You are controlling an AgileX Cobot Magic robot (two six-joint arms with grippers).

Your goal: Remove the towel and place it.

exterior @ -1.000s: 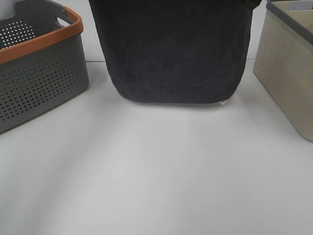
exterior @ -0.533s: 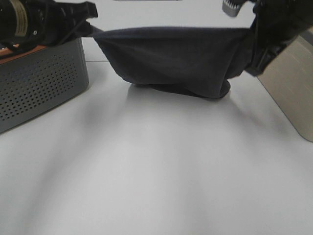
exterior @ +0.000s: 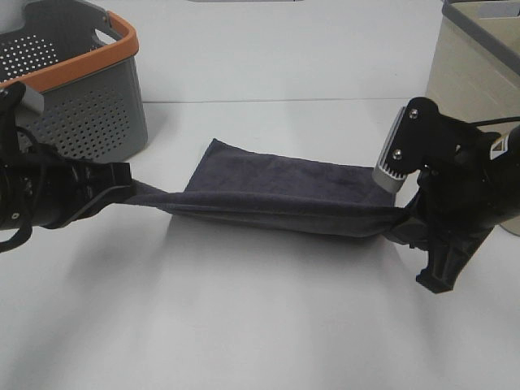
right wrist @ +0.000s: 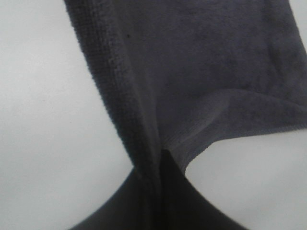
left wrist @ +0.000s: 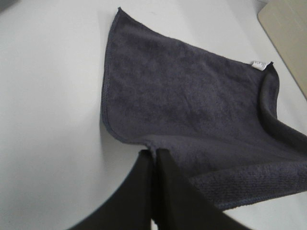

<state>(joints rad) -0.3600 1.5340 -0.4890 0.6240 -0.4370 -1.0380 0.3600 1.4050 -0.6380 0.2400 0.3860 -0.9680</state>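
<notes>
The dark purplish-grey towel (exterior: 276, 187) lies mostly flat on the white table, its far half resting on the surface and its near edge stretched taut between my two grippers. My left gripper (exterior: 126, 193) is shut on the towel's near left corner, low over the table. My right gripper (exterior: 400, 218) is shut on the near right corner. In the left wrist view the towel (left wrist: 192, 110) spreads out beyond the closed fingers (left wrist: 144, 177), with its white tag (left wrist: 259, 64) at the far corner. In the right wrist view the towel (right wrist: 192, 72) runs into the closed jaws.
A grey perforated basket with an orange rim (exterior: 89, 106) stands at the back left. A beige fabric bin (exterior: 479, 106) stands at the back right, close behind the right arm. The white table (exterior: 260, 325) extends toward the front.
Both grippers have come down and forward with the towel. It hung high as a curtain, then sagged, and now its far half lies spread on the table.
</notes>
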